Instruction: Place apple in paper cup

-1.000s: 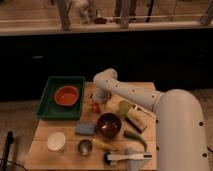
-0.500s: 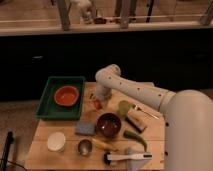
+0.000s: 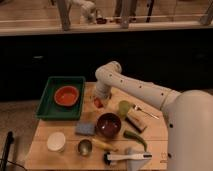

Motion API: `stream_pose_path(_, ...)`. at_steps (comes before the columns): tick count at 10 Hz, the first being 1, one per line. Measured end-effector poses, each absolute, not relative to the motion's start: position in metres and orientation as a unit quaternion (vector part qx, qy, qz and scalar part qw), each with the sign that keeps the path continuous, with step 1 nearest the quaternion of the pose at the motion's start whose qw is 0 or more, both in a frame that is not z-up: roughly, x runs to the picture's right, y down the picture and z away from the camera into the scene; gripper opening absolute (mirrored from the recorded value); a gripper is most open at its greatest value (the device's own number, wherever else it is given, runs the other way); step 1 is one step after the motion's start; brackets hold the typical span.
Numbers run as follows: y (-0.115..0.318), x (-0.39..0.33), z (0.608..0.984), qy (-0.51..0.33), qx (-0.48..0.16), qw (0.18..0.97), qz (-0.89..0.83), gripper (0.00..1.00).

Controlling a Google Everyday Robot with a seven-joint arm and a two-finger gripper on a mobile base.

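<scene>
The apple (image 3: 98, 103) is a small red-orange fruit held above the wooden table (image 3: 45, 156), just right of the green tray. My gripper (image 3: 99, 99) hangs right over it at the end of the white arm and holds it. The paper cup (image 3: 56, 141) is a short white cup standing upright near the table's front left corner, well apart from the gripper. A small shiny metal cup (image 3: 84, 147) stands just right of it.
A green tray (image 3: 46, 100) holds an orange bowl (image 3: 67, 95) at the left. A dark maroon bowl (image 3: 108, 124), grey sponge (image 3: 85, 129), yellow-green cup (image 3: 123, 108), fork (image 3: 145, 112), green vegetable (image 3: 135, 138) and white brush (image 3: 127, 157) crowd the table's middle and right.
The gripper has closed and lifted the apple beside the green tray. The other things have not moved.
</scene>
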State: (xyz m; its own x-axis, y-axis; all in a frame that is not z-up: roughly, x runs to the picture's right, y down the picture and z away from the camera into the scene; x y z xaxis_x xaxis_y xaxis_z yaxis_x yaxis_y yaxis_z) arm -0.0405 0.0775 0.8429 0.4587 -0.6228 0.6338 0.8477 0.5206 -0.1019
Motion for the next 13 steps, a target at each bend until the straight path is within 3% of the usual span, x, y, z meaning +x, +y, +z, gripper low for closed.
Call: stream_pose_path(13,0.047,-0.063,0.806,-0.278,-0.174,0.813,-0.482,0.0)
